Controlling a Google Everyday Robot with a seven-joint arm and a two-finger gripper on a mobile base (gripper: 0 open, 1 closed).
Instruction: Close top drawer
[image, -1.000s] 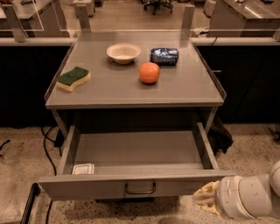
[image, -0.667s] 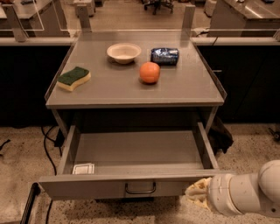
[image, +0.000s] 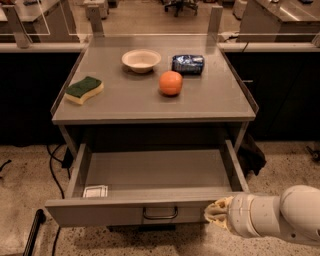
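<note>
The top drawer (image: 100, 212) is pulled far out from under the grey metal table (image: 210, 102). Its flat grey front has a small U-shaped handle (image: 160, 214) at the centre. Its shallow tray holds only a small white packet (image: 95, 191) at the front left. My gripper (image: 216, 212) comes in from the lower right on a thick white arm (image: 280, 217). Its tip lies against the right part of the drawer front, to the right of the handle.
On the tabletop are a green and yellow sponge (image: 84, 89), a white bowl (image: 141, 60), an orange (image: 171, 82) and a blue snack bag (image: 188, 64). Black cables (image: 56, 170) lie on the speckled floor at left. Dark cabinets flank the table.
My gripper and arm have moved left along the drawer front, towards the handle. The drawer has moved in slightly.
</note>
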